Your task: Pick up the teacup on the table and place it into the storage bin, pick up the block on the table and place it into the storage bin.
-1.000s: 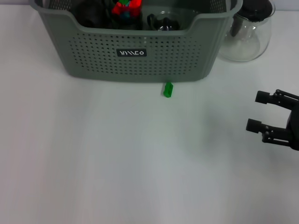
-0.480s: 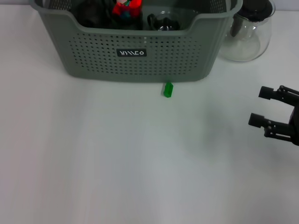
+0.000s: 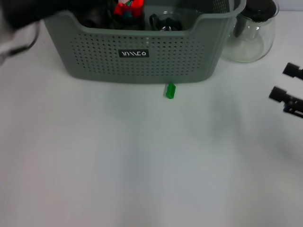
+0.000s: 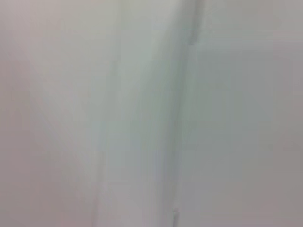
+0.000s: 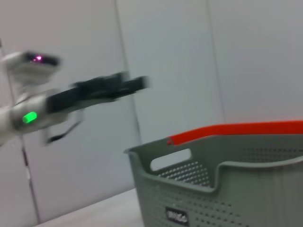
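Storage bin (image 3: 137, 52) at table (image 3: 118, 161) rear, already holding dark items. Left gripper (image 3: 33, 12) newly arrived at bin's left corner; finger state indiscernible. Right gripper (image 3: 289, 85) withdrawn rightward, open, empty. Green block (image 3: 170, 90) unmoved, just before bin: pickup pending.

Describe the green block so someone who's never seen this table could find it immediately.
Start at the large grey-green storage bin at the far side of the white table. Just in front of its front wall, right of its black label, lies the green block. It is the only bright green item and the only small thing loose on the tabletop.
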